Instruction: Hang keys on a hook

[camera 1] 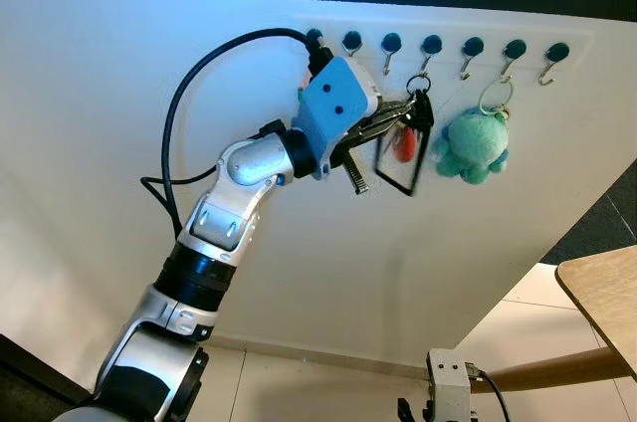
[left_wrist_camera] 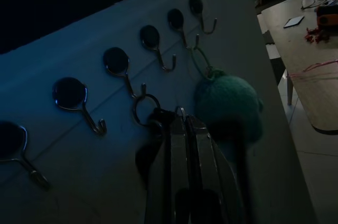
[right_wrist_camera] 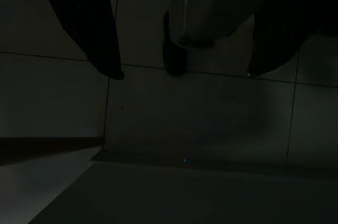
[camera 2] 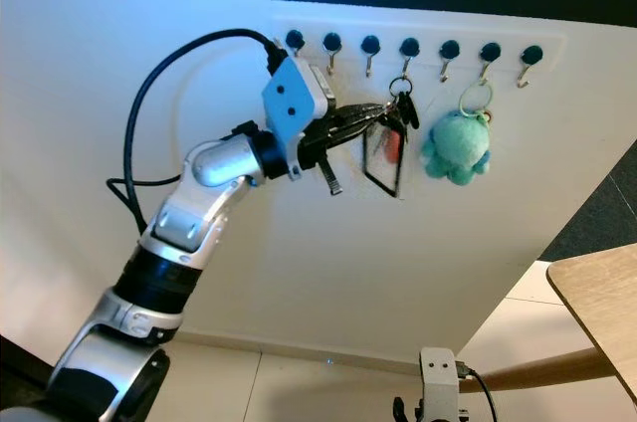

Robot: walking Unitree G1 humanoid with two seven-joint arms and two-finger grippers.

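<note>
The left gripper [camera 1: 390, 121], raised to the upper middle of the left eye frame, has its two long black fingers pressed together on the bunch of keys [camera 1: 406, 139], a dark key ring with a black fob, a red tag and a clear flat rectangular card holder. The ring sits right at the fourth small silver hook [camera 1: 425, 61] of the row of dark-capped hooks [camera 1: 432, 45] along the white wall panel [camera 1: 119, 94]. In the left wrist view the ring [left_wrist_camera: 145, 109] meets the tip of that hook [left_wrist_camera: 133, 86], and it looks threaded on, though the dim light leaves this unsure.

By my reading the task is nearly finished: the bunch is at the hook and probably on it, and what remains is to release the grip and draw the arm clear. The keys hang with their long axis roughly vertical, ring uppermost, card holder pointing down and slightly to the left of the frame. Just to the right, a teal plush octopus [camera 1: 474, 144] hangs on the sixth hook. The right gripper [right_wrist_camera: 179, 71] is spread open, moving above a tiled floor [right_wrist_camera: 200, 118].
</note>
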